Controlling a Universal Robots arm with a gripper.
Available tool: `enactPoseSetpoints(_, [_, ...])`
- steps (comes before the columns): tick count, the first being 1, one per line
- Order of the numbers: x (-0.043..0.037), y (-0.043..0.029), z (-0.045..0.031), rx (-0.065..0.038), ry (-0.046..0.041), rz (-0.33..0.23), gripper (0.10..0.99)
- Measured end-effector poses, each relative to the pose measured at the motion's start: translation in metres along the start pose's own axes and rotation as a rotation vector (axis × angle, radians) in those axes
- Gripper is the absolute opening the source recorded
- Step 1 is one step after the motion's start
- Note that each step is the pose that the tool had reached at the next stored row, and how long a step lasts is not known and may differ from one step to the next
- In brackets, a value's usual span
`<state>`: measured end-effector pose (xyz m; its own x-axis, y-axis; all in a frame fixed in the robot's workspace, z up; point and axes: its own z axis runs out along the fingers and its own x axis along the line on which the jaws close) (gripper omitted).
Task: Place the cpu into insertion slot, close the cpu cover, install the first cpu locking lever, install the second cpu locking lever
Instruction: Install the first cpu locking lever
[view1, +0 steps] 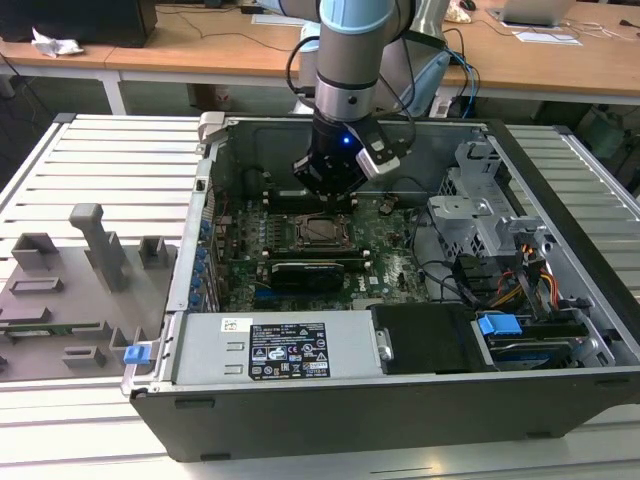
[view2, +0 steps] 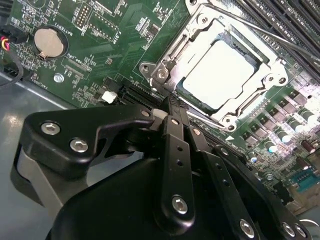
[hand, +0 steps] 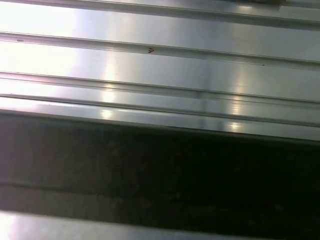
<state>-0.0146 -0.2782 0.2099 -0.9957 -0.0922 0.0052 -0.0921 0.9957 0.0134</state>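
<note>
cpu (view2: 220, 75) seated under cpu cover (view2: 175, 52) – gripper (view2: 167, 107) apparently closed, just beside

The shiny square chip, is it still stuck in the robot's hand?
No. In the second wrist view the cpu lies flat in the insertion slot, with the cpu cover framing it, apart from the hand.

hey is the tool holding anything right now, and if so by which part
No, it holds nothing. The tool sits at the edge of the insertion slot, where the cpu already lies under the cpu cover, but no hold is visible.
</note>
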Motion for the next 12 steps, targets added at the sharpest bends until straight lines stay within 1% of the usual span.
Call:
enactPoseSetpoints(6, [-0.0011,0.0,0.0036,0.021,0.0056,0.0,0.106])
enactPoseSetpoints(8, [-0.0017,0.0001,0.0052,0.03,0.0086,0.0,0.106])
enactPoseSetpoints(11, [-0.0028,0.0005,0.0073,0.039,0.0124,0.0,0.106])
enactPoseSetpoints(12, [-0.0033,0.0007,0.0079,0.041,0.0135,0.0,0.106])
